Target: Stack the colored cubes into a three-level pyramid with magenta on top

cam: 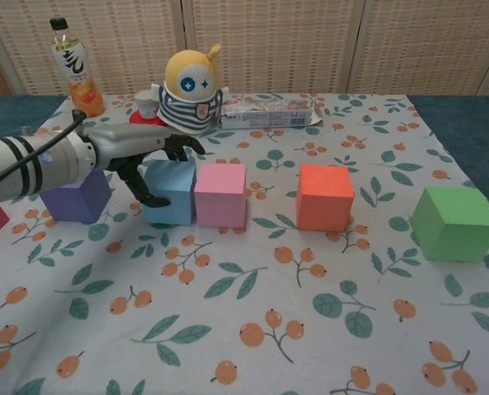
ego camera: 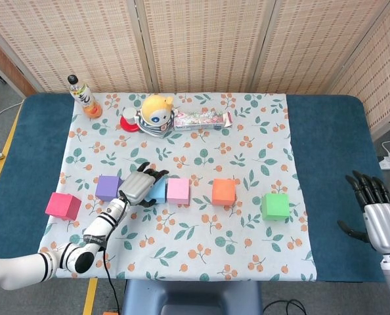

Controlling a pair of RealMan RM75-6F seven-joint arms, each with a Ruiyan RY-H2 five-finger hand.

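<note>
Left hand clasped over the blue cube, its side touching the pink cube.

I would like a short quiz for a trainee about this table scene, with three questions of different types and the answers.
1. True or false: the magenta cube sits on top of another cube.
2. Which cube does the left hand hold? A) orange B) light blue C) green
3. Fill in: the light blue cube stands right beside the ___ cube.

Key
1. False; it lies on the table near the left edge of the cloth.
2. B
3. pink
</note>
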